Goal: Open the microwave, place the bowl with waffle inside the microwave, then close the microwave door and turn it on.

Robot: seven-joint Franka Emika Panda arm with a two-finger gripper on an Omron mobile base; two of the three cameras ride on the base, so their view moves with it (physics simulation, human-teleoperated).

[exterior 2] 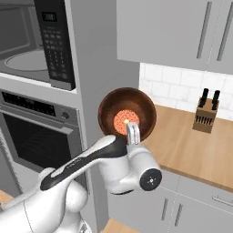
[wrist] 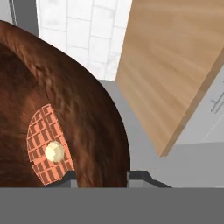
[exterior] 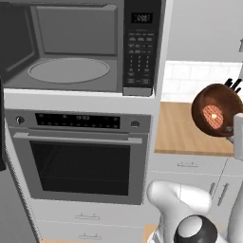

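Observation:
The microwave (exterior: 71, 47) stands open, its grey interior and round turntable (exterior: 69, 70) bare; its door (exterior: 14, 42) is swung out at the far left. The keypad (exterior: 141, 52) is on its right side. My gripper (exterior 2: 132, 132) is shut on the near rim of the dark reddish-brown bowl (exterior 2: 127, 109), held in the air right of the microwave column, over the counter's left end. The bowl (exterior: 213, 107) is tipped with its mouth toward the base. The orange waffle (wrist: 46, 146) lies in its bottom. In the hand view the fingertips (wrist: 70, 177) straddle the rim.
A steel oven (exterior: 78, 156) with a horizontal handle sits below the microwave. The wooden counter (exterior 2: 195, 141) runs right, with a knife block (exterior 2: 205, 116) against the tiled wall. Grey wall cabinets (exterior 2: 168, 32) hang above, and drawers (exterior: 190, 166) lie under the counter.

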